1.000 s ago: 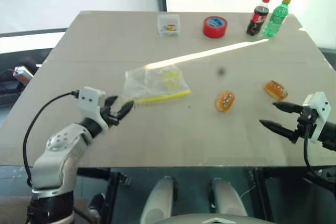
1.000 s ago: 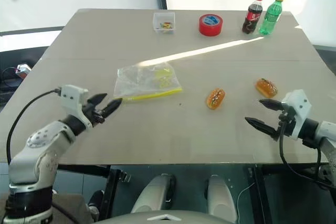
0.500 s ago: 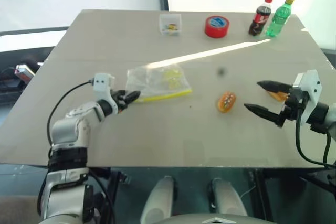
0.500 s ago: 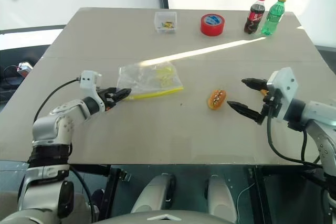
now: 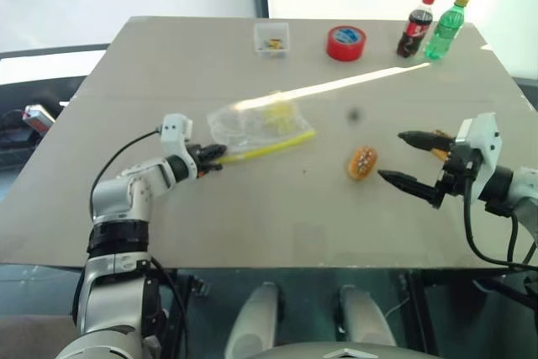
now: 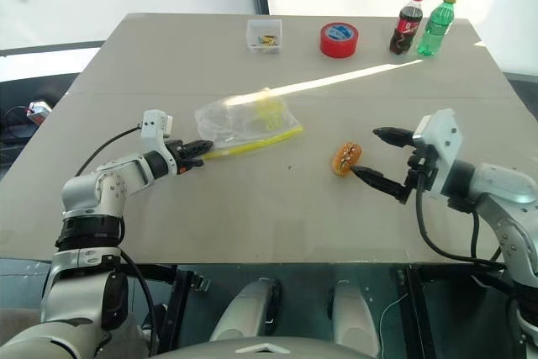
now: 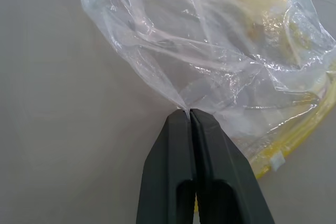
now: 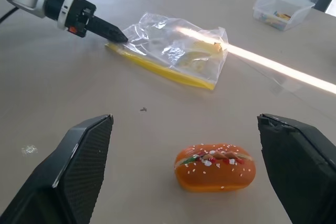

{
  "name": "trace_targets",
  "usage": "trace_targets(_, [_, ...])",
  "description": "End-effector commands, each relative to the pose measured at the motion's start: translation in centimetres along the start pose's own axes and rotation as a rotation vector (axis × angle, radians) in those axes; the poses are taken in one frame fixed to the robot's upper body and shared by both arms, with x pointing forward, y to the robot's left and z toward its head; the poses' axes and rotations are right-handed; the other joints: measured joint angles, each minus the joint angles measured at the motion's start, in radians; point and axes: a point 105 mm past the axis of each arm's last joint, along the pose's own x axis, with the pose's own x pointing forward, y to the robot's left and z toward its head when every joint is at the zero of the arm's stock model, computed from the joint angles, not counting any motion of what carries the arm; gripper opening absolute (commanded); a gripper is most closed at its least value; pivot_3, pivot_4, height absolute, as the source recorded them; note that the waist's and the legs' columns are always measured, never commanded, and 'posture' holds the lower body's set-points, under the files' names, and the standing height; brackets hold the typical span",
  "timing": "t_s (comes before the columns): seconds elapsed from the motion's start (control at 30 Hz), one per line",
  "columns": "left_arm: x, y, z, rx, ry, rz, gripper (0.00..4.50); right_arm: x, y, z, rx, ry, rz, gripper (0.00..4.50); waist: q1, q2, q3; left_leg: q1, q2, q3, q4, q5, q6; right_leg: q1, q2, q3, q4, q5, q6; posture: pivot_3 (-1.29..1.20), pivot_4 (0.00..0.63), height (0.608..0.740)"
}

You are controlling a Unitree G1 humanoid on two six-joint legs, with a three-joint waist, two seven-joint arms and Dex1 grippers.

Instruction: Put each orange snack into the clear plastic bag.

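Two orange snacks wait on the table [image 5: 277, 216]: one snack [image 8: 215, 167] lies beyond the right gripper's [image 8: 189, 174] wide-spread fingers, small, light and likely slippery. The left gripper [image 7: 190, 113] pinches a corner of the floppy clear plastic bag [image 7: 220, 51].

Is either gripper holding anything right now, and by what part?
Left gripper pinches the clear plastic bag at its corner edge; right gripper is open, holding nothing.

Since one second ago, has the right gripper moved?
Yes. The right gripper moved left, toward the nearer orange snack, jaws open; it now hides the second snack.
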Motion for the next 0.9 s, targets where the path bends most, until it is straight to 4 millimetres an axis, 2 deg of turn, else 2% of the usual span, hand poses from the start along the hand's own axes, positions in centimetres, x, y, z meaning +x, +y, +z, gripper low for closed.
trace_targets(0.03, [-0.5, -1.2, -0.1, -0.076, -0.002, -0.041, 0.01, 2.8, 0.1, -0.7, -0.15, 0.054, -0.046, 4.5, -0.002, 0.0, 0.0, 0.0, 0.0, -0.001, 0.0, 0.0, 0.0, 0.0, 0.0, 0.0, 0.0, 0.0, 0.0, 0.0, 0.15, 0.74])
trace_targets(0.2, [-1.9, -3.3, 0.5, -0.12, -0.008, -0.104, 0.01, 7.3, 0.4, -2.9, -0.343, 0.115, -0.049, 4.5, -0.008, -0.001, 0.0, 0.0, -0.001, -0.002, 0.0, 0.0, 0.0, -0.001, 0.0, 0.001, 0.0, 0.0, 0.0, 0.0, 0.15, 0.74])
trace_targets(0.3, [-2.9, -4.7, 0.8, -0.127, -0.01, -0.135, 0.01, 10.0, -0.1, -4.0, -0.445, 0.156, -0.065, 4.5, -0.009, -0.002, 0.0, -0.001, -0.001, -0.002, 0.0, 0.0, -0.001, -0.003, 0.001, 0.001, 0.002, 0.0, 0.0, 0.0, 0.15, 0.74])
trace_targets(0.43, [-3.8, -5.8, 0.5, -0.123, 0.007, -0.158, 0.01, 12.9, -0.4, -5.5, -0.563, 0.197, -0.051, 4.5, -0.006, -0.002, 0.0, 0.0, -0.002, -0.003, 0.0, 0.001, -0.002, -0.003, 0.0, 0.001, 0.004, 0.0, 0.0, 0.0, 0.15, 0.74])
trace_targets(0.53, [-4.4, -6.2, -0.1, -0.114, 0.027, -0.161, 0.01, 14.5, -0.8, -5.8, -0.604, 0.194, -0.061, 4.5, -0.009, -0.004, -0.001, 0.001, -0.003, -0.003, 0.0, 0.002, -0.005, -0.003, 0.0, 0.002, 0.005, 0.0, 0.0, 0.0, 0.15, 0.74])
trace_targets(0.63, [-4.8, -6.2, -0.2, -0.106, 0.035, -0.16, 0.0, 15.1, -1.0, -4.7, -0.598, 0.132, -0.078, 3.74, -0.01, -0.004, -0.001, 0.001, -0.003, -0.005, 0.0, 0.002, -0.004, -0.003, 0.001, 0.002, 0.007, 0.0, -0.001, 0.0, 0.15, 0.74])
trace_targets(0.87, [-4.9, -5.7, -0.3, -0.095, 0.044, -0.141, 0.0, 15.1, -0.3, -4.9, -0.596, 0.115, -0.047, 0.21, -0.013, -0.004, -0.001, 0.002, -0.003, -0.006, 0.0, 0.002, -0.004, -0.003, 0.001, 0.001, 0.008, 0.0, -0.001, 0.0, 0.15, 0.74])
trace_targets(0.9, [-4.8, -5.6, -0.3, -0.095, 0.045, -0.14, 0.0, 15.1, -0.2, -4.8, -0.592, 0.11, -0.049, 0.04, -0.016, -0.004, -0.001, 0.002, -0.003, -0.006, 0.0, 0.002, -0.004, -0.003, 0.001, 0.001, 0.008, 0.0, -0.001, 0.0, 0.15, 0.74])
